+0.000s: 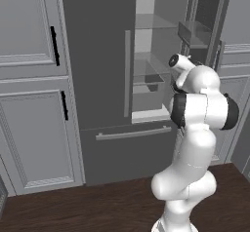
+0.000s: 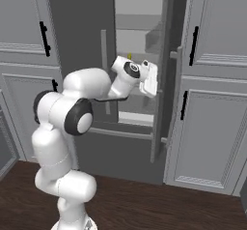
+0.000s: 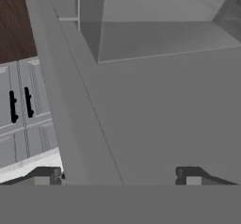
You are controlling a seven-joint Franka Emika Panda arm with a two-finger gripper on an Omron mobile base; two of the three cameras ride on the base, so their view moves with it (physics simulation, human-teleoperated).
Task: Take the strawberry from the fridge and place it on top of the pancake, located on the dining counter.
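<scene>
The dark grey fridge [image 1: 97, 55] has its left door shut and its right door [image 2: 163, 79] swung open, showing pale shelves [image 1: 152, 27] inside. My arm reaches into the opening at mid-shelf height. My gripper [image 3: 122, 176] is open, its two dark fingertips [image 3: 47, 175] standing wide apart with nothing between them, facing the grey inner face of the open right door. In the right base view the white hand [image 2: 150, 80] sits just inside the open door's edge. The strawberry is hidden from every view. The pancake and the dining counter are out of view.
Light grey panelled cabinets [image 1: 29, 109] with black handles flank the fridge on both sides [image 2: 212, 113]. A tiny yellow item [image 2: 129, 56] shows on a shelf behind my wrist. The open door's edge stands close to the right of my hand. Dark wood floor [image 1: 97, 206] lies below.
</scene>
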